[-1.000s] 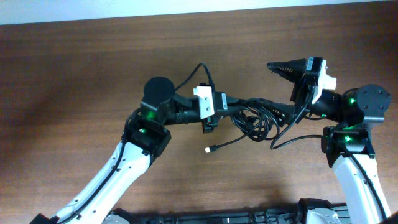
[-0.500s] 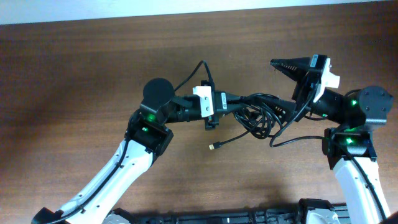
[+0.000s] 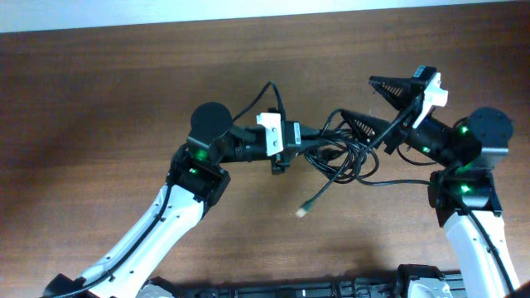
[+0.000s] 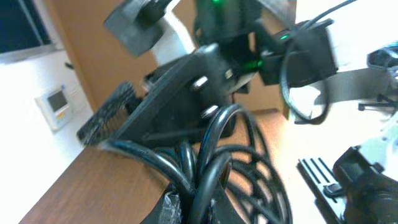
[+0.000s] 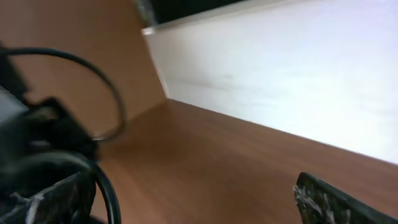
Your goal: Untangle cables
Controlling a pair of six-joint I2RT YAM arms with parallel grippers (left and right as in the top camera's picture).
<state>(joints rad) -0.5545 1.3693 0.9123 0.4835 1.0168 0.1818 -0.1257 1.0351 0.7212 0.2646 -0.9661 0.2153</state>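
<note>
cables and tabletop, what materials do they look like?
Cables: likely rubber or PVC jacket, glossy black; highlights run along the loops in the left wrist view. Table: wood or wood-look laminate, brown, dull sheen; grain streaks show.

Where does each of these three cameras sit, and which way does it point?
Overhead: above, looking straight down on the brown wooden table; shows the left gripper shut on the bundle of thin black cables, and the right gripper open.
Left wrist: on the left arm, facing the cable loops and the right gripper beyond; own fingers hardly show.
Right wrist: on the right arm, facing across the table to a white wall; its finger pads at the bottom corners.
Shared: overhead and left wrist both show cables and right gripper.
</note>
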